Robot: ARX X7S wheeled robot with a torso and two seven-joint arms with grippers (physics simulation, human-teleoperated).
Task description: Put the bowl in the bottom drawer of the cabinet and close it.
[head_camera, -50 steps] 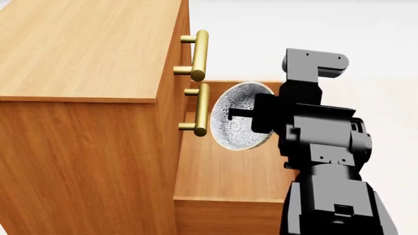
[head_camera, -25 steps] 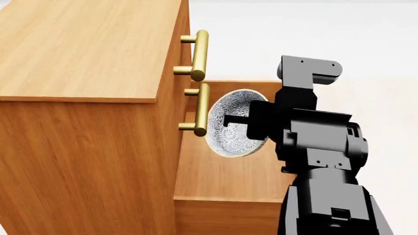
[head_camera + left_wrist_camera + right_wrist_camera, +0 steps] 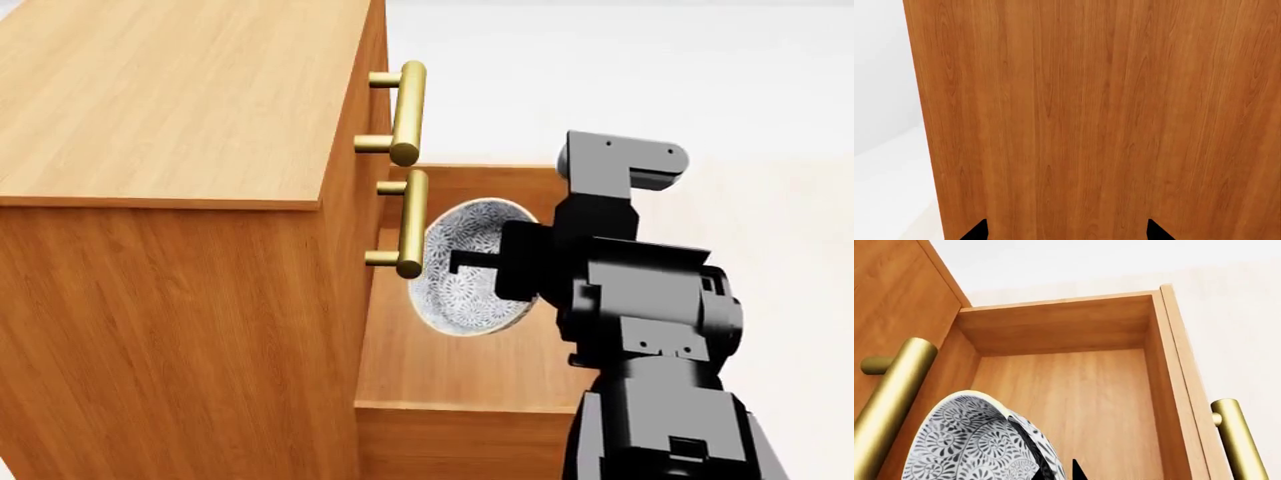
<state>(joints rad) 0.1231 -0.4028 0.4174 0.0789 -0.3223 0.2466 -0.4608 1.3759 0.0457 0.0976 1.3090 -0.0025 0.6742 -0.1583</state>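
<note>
White floor, one cabinet [image 3: 174,200], right claw [image 3: 461,262] gripping one bowl [image 3: 467,270], left claw perhaps open

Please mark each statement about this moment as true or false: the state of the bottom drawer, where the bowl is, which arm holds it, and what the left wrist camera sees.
1. The bottom drawer is pulled out and nothing lies in it. True.
2. The bowl rests flat on the drawer floor. False: it is held tilted on its side above the open drawer, close to the brass handles of the upper drawers.
3. The right gripper is shut on the bowl's rim. True.
4. The left gripper holds the bowl. False: its view shows only the cabinet wood between two spread fingertips.
5. The bowl is plain white. False: it bears a dense blue-grey pattern.
</note>
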